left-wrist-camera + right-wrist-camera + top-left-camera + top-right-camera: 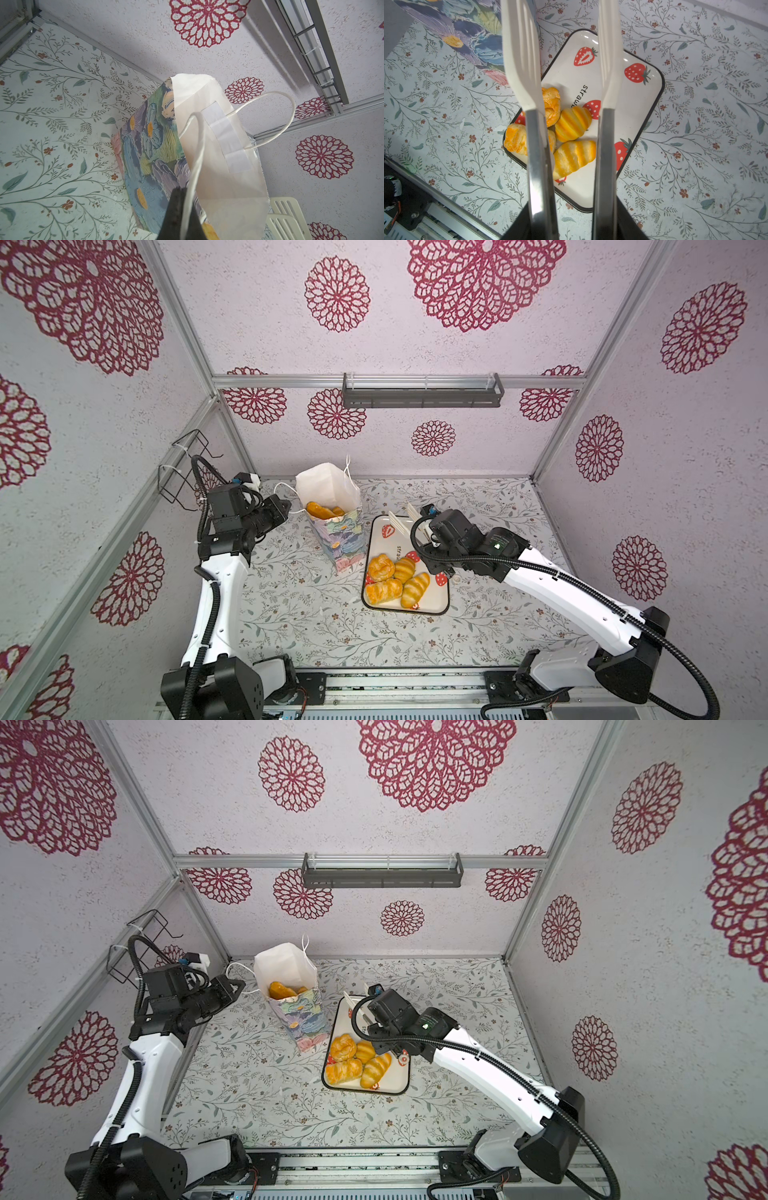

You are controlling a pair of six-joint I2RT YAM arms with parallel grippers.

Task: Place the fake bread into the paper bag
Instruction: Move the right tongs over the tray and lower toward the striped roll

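The paper bag point(338, 539) stands upright at the table's back left, with flowers painted outside and white inside. Golden fake bread point(320, 511) lies in it. My left gripper point(286, 508) is beside the bag's mouth, shut on its white cord handle point(199, 145). Several more pieces of fake bread point(392, 578) sit on the strawberry tray point(432, 601), to the right of the bag. My right gripper point(571, 224) holds a pair of tongs point(537, 155). Their white tips point(401, 522) stand apart above the tray's far end with nothing between them.
A grey shelf point(422, 396) hangs on the back wall and a black wire rack point(183, 468) on the left wall. A metal rail point(407, 689) runs along the front edge. The table wears a floral cover point(311, 614).
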